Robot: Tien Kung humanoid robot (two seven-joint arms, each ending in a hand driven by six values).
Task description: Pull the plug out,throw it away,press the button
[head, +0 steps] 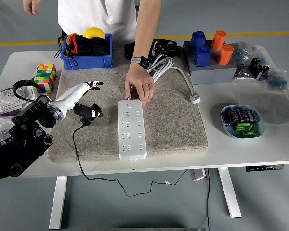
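Note:
A white power strip (132,130) lies lengthwise on the tan mat (173,125). A person's hand (138,89) presses on its far end. The black plug (88,112) lies on the mat left of the strip, apart from it, and its black cord (78,154) trails over the table's near edge. My left hand (91,85) hovers just beyond the plug with its fingers spread and nothing in them. My right arm is out of view.
A Rubik's cube (45,77) and a blue bin (86,52) stand at the back left. A white cable (176,72) curls behind the strip. At right are a grey block with blue and orange shapes (209,67) and a blue bowl (229,111) of batteries.

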